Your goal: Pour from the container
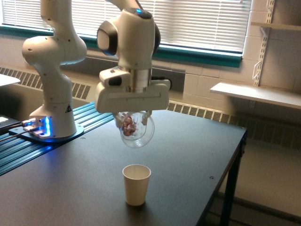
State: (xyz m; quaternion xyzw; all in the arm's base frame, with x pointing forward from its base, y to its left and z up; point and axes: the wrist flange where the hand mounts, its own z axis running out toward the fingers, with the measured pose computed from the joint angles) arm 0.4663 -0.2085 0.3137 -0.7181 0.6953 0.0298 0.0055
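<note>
The container (136,129) is a clear round-walled plastic cup with reddish-pink and white pieces showing inside. It hangs tilted under the white hand of the arm, above the table. My gripper (134,118) is shut on the container, its fingers mostly hidden by the hand body and the cup. A white paper cup (136,184) stands upright on the dark table (188,150), below the container and a little nearer the camera. There is a clear gap between the container and the paper cup's rim.
The arm's white base (51,127) with a blue light stands on blue ribbed rails (94,113) at the exterior view's left. The table's edge runs down the exterior view's right. A wall shelf (256,94) and window blinds lie behind.
</note>
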